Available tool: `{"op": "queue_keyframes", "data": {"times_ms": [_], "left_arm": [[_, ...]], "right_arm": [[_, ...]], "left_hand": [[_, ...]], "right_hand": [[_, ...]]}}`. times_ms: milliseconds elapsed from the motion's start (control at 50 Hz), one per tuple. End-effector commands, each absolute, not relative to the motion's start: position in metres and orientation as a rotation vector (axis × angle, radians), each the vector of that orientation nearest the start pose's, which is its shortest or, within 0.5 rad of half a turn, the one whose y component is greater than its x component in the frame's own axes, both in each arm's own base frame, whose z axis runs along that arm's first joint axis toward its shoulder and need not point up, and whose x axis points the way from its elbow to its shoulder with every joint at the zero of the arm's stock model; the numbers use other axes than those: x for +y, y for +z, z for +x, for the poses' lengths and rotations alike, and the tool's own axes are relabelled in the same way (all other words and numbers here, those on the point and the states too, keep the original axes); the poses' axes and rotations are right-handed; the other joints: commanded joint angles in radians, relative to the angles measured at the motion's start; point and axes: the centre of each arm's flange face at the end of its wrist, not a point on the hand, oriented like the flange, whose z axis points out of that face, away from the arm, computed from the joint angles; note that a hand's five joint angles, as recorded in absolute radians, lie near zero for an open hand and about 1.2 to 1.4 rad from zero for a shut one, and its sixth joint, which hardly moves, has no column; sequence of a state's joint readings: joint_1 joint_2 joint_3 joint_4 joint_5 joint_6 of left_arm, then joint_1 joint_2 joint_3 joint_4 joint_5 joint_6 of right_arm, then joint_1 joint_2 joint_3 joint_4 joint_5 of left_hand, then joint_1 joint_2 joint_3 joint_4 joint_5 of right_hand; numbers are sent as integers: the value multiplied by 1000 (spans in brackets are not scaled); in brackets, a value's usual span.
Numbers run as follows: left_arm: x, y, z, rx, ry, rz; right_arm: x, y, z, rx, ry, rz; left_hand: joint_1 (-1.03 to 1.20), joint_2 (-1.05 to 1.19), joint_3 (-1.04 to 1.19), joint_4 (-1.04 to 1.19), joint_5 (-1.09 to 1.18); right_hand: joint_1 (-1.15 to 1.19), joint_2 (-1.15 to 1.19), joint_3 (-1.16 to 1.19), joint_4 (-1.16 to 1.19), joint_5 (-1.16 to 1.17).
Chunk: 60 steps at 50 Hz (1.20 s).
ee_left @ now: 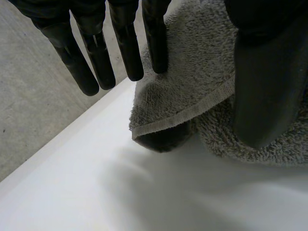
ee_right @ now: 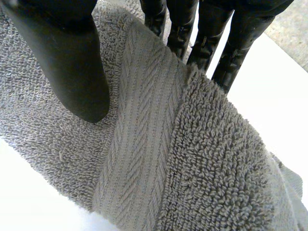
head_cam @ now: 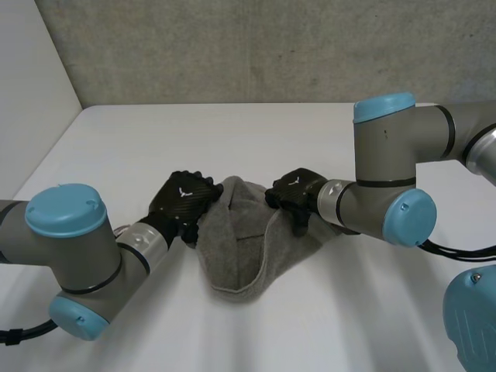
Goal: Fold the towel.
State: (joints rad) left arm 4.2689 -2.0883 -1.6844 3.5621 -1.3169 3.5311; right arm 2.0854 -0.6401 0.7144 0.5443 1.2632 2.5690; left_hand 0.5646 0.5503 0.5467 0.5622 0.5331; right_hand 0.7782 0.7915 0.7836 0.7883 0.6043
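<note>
Table [head_cam: 310,139]: left hand [ee_left: 267,86], right hand [ee_right: 72,62] pinch towel [head_cam: 236,256].

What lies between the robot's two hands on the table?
In the head view, only the grey towel, bunched together: the left hand pinches one side of it and the right hand pinches the other.

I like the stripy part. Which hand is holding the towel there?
The right hand pinches the towel at its stripy band; the left hand pinches a plain fluffy edge.
</note>
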Motion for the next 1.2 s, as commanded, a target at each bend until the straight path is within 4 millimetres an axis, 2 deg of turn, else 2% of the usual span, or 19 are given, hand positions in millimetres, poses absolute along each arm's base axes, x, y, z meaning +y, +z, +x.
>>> {"op": "queue_keyframes", "data": {"times_ms": [20, 100, 140, 200, 240, 260, 300, 320, 340, 360, 400, 460, 560, 600, 740, 840, 1000, 1080, 1200], "left_arm": [[-261, 133, -295, 2293, -2097, 1311], [-268, 140, -298, 2248, -2149, 1299], [-277, 152, -301, 2185, -2211, 1266], [-306, 191, -307, 1993, -2378, 1114], [-337, 248, -305, 1778, -2513, 805], [-337, 248, -305, 1777, -2514, 803], [-360, 319, -295, 1544, -2633, 433], [-360, 319, -294, 1543, -2634, 432], [-365, 352, -287, 1434, -2680, 270], [-365, 353, -287, 1432, -2681, 268], [-365, 401, -280, 1284, -2755, 82], [-358, 416, -283, 1245, -2797, 75], [-352, 401, -292, 1310, -2783, 137], [-337, 360, -307, 1456, -2726, 271], [-322, 299, -307, 1646, -2585, 460], [-301, 213, -291, 1902, -2324, 657], [-284, 150, -263, 2081, -2057, 735], [-269, 136, -256, 2119, -1971, 788], [-262, 145, -254, 2069, -1972, 821]], "right_arm": [[-298, 170, 350, 2067, -1368, -1505], [-303, 176, 350, 2035, -1424, -1540], [-308, 181, 351, 2009, -1476, -1558], [-325, 213, 359, 1895, -1717, -1532], [-351, 258, 366, 1765, -2090, -1374], [-351, 259, 366, 1764, -2092, -1372], [-373, 310, 365, 1597, -2476, -1052], [-373, 310, 365, 1596, -2477, -1051], [-376, 345, 358, 1473, -2635, -862], [-372, 382, 347, 1339, -2749, -687], [-368, 404, 337, 1234, -2799, -573], [-360, 416, 326, 1171, -2782, -544], [-354, 375, 335, 1328, -2600, -758], [-351, 357, 336, 1414, -2525, -815], [-335, 286, 331, 1719, -2275, -1018], [-324, 233, 320, 1885, -2133, -1168], [-287, 153, 300, 2092, -1855, -1457], [-277, 148, 294, 2124, -1818, -1482], [-257, 184, 283, 2100, -1878, -1457]], "left_hand": [[190, 204, 208, 192, 47], [829, 843, 847, 831, 686], [832, 846, 850, 834, 689], [832, 846, 850, 834, 689], [832, 846, 850, 834, 689], [832, 846, 850, 834, 689], [832, 846, 850, 834, 689], [832, 846, 850, 834, 689], [832, 846, 850, 834, 689], [832, 846, 850, 834, 689], [832, 846, 850, 834, 689], [832, 846, 850, 834, 689], [832, 846, 850, 834, 689], [832, 846, 850, 834, 689], [832, 846, 850, 834, 689], [832, 846, 850, 834, 689], [832, 846, 850, 834, 689], [832, 846, 850, 834, 689], [832, 846, 850, 834, 689]], "right_hand": [[315, 302, 309, 305, 314], [618, 605, 613, 608, 617], [618, 605, 613, 608, 617], [618, 605, 613, 608, 617], [618, 605, 613, 608, 617], [618, 605, 613, 608, 617], [618, 605, 613, 608, 617], [618, 605, 613, 608, 617], [618, 605, 613, 608, 617], [618, 605, 613, 608, 617], [618, 605, 613, 608, 617], [618, 605, 613, 608, 617], [618, 605, 613, 608, 617], [618, 605, 613, 608, 617], [618, 605, 613, 608, 617], [618, 605, 613, 608, 617], [618, 605, 613, 608, 617], [618, 605, 613, 608, 617], [618, 605, 613, 608, 617]]}}
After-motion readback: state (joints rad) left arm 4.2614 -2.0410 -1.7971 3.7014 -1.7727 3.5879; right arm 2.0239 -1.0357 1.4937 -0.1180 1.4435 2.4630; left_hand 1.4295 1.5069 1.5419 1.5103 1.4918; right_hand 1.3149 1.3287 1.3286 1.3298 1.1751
